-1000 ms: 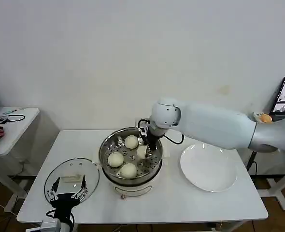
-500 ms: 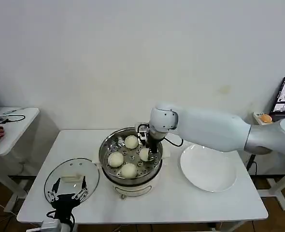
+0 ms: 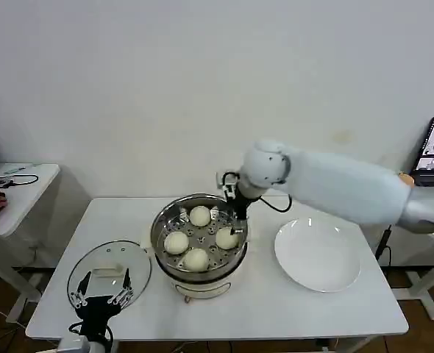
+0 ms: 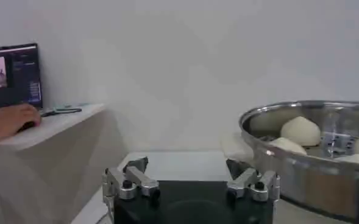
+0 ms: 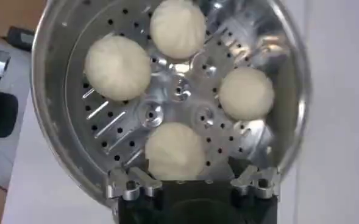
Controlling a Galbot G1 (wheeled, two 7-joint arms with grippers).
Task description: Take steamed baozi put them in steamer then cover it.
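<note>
On the white table point(image 3: 290, 312) the steamer point(image 3: 198, 261) stands at the middle, with the empty white plate point(image 3: 318, 256) to its right and the glass cover point(image 3: 108, 272) lying flat to its left. All four baozi point(image 3: 196, 259) sit apart from one another on the perforated tray point(image 5: 178, 91) inside the steamer. The right gripper point(image 3: 237, 208) hovers over the steamer's far right rim, fingers spread wide and holding nothing, while the left gripper point(image 3: 103, 299) waits high over the cover at the table's near left, also open and empty.
</note>
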